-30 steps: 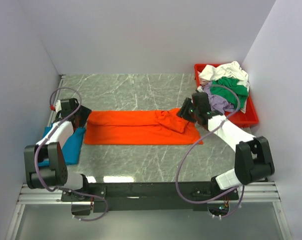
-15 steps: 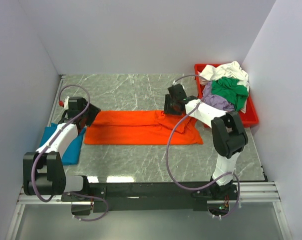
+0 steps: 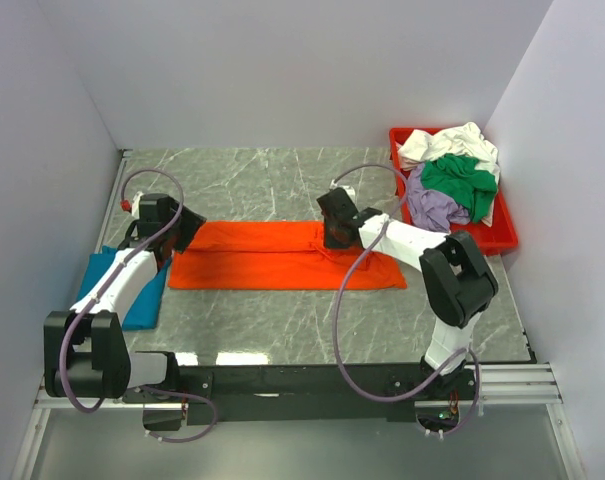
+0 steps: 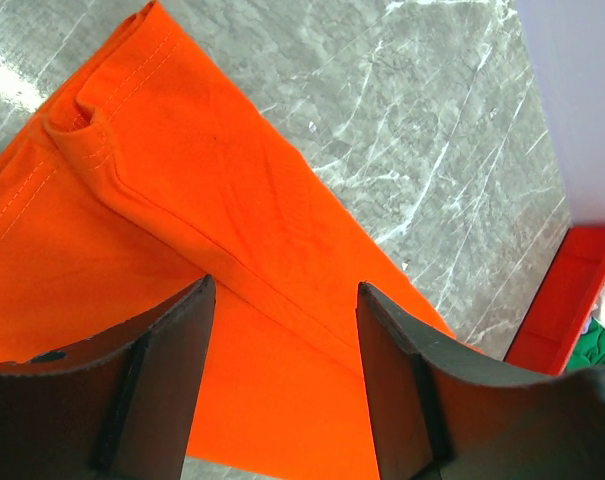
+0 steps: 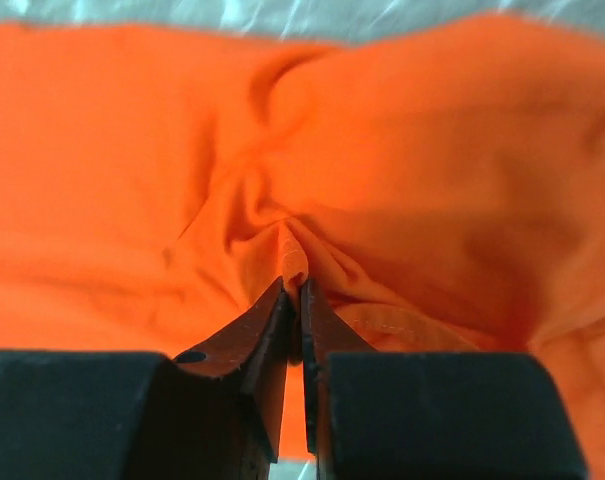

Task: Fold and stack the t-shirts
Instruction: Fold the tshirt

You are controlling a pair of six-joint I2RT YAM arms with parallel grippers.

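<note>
A bright orange t-shirt (image 3: 262, 257) lies folded into a long band across the middle of the table. My right gripper (image 3: 330, 238) is in from the band's far edge, right of centre. The right wrist view shows that gripper (image 5: 294, 287) shut on a pinched ridge of the orange t-shirt (image 5: 432, 150). My left gripper (image 3: 187, 228) hangs open over the shirt's left end, with orange cloth (image 4: 182, 200) below the left gripper (image 4: 285, 290) and nothing between its fingers. A folded teal-blue t-shirt (image 3: 147, 295) lies at the left edge. White (image 3: 452, 143), green (image 3: 462, 180) and lavender (image 3: 427, 208) t-shirts are piled in the tray.
The red plastic tray (image 3: 497, 236) stands at the back right corner, also in the left wrist view as a red tray (image 4: 567, 300). White walls close in the marble table (image 3: 282, 330) on three sides.
My right gripper has moved left from the shirt's bunched right end and has shut on a fold of orange cloth. The left gripper has edged to the shirt's left end, still open.
</note>
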